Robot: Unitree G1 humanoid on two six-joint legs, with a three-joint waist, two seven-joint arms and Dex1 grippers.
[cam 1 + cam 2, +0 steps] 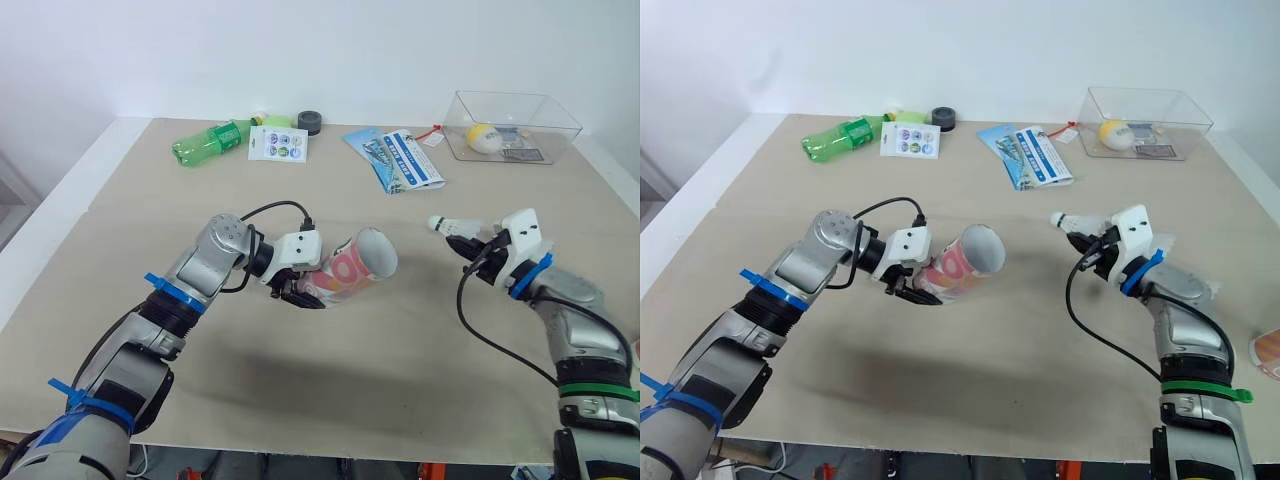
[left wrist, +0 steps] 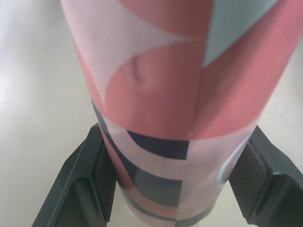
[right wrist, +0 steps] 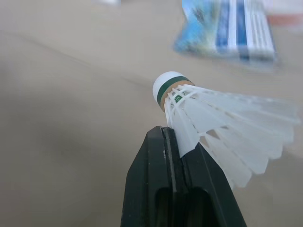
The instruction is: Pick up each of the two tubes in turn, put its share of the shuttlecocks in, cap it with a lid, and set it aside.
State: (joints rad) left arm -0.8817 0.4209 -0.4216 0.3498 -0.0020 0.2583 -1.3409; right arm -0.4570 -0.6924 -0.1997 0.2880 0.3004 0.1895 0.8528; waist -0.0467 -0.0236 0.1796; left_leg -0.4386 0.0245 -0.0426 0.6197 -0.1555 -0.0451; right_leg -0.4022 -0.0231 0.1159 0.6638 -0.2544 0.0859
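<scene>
Held clear of the worktop (image 1: 400,345) near its middle, a pink-patterned tube (image 1: 352,265); clamped low on its body between the two black fingers of the left end effector (image 1: 303,291), drawn in only as far as the tube's width, one finger against each side; tilted, open mouth raised toward 2 o'clock, gripped end down toward 8 o'clock.

At 3 o'clock of the tube and well apart from it, a white shuttlecock (image 3: 208,113), also off the worktop; pinched by its feather skirt in the right end effector (image 3: 165,142), fingers pressed almost together on the feathers; white cork with a green band pointing toward 9 o'clock, the side of the tube's mouth.

Along the far edge, at 11 o'clock, a green plastic bottle (image 1: 210,140) on its side; just beside it, toward 3 o'clock, a white sticker card (image 1: 279,144) and a black roll (image 1: 309,122); near 12 o'clock, a blue leaflet (image 1: 395,160) lying flat; at 1 o'clock, a clear plastic box (image 1: 512,127) with a yellow ball (image 1: 483,137) inside.

At the 3 o'clock border of the right eye view, a pink-patterned thing (image 1: 1267,352) on the worktop, cut off by the frame; cannot tell whether tube or lid.
</scene>
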